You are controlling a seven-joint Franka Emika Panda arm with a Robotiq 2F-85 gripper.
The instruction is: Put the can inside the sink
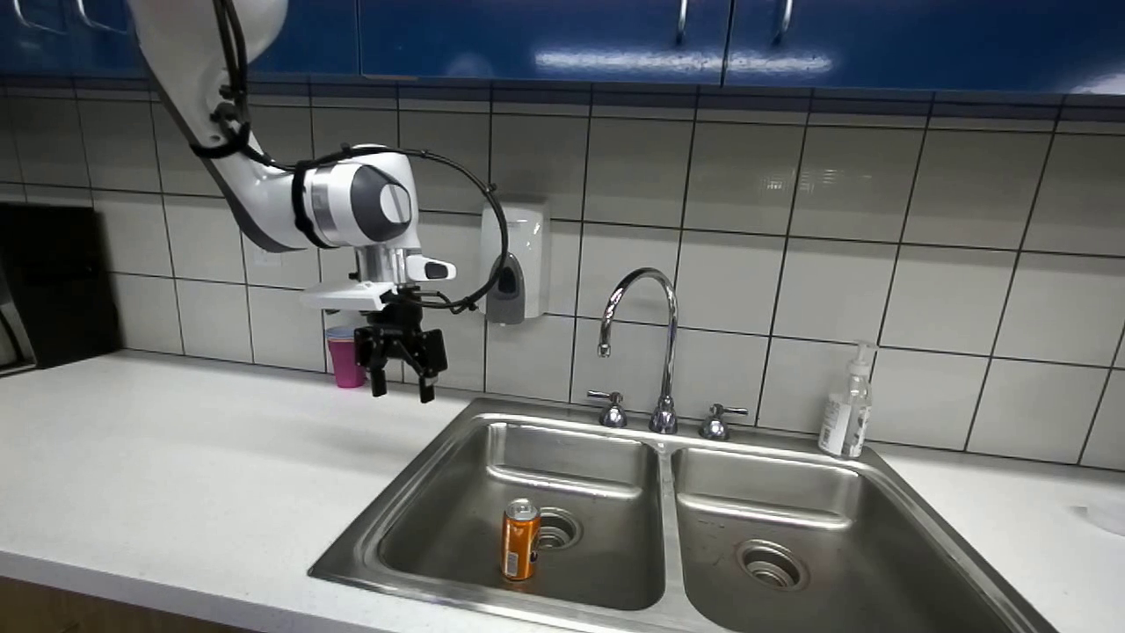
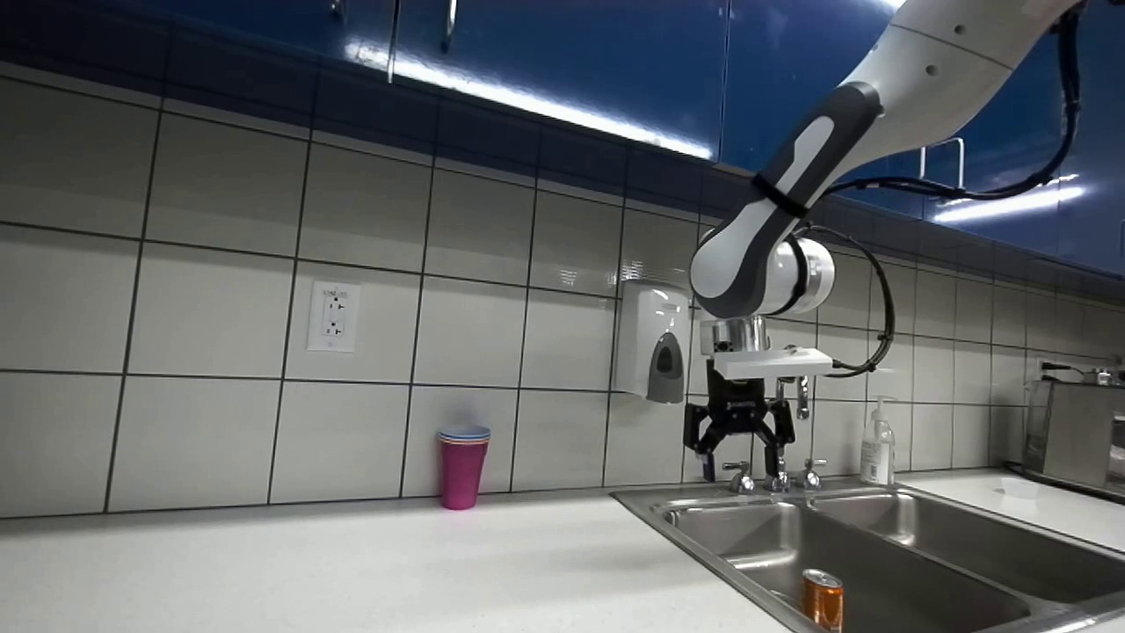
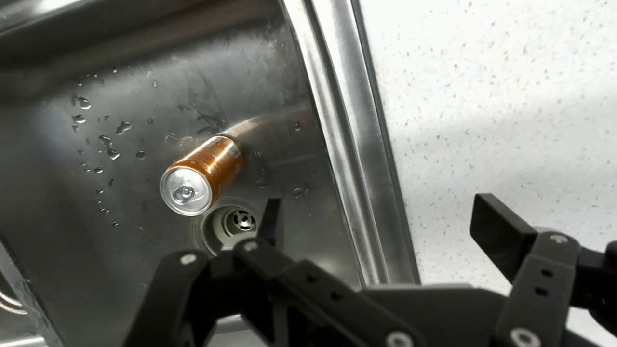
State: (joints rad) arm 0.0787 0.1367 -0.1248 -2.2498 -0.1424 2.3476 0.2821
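Observation:
The orange can (image 1: 520, 547) with a silvery top stands upright on the floor of the sink's basin nearer the arm, beside the drain. It also shows in an exterior view (image 2: 823, 603) and in the wrist view (image 3: 217, 161). The stainless-steel double-basin sink (image 1: 668, 527) is set in the white counter; its rim crosses the wrist view (image 3: 359, 144). My gripper (image 1: 402, 389) is open and empty, well above counter height near the sink's edge and apart from the can. Its spread fingers show in an exterior view (image 2: 740, 469) and in the wrist view (image 3: 383, 219).
A curved chrome faucet (image 1: 670, 352) with two handles rises behind the sink. A pink cup stack (image 2: 462, 472) stands against the tiles. A wall soap dispenser (image 1: 523, 264) is close behind the gripper. A pump bottle (image 1: 848, 406) stands at the sink's back corner. Blue cabinets (image 1: 545, 35) hang above.

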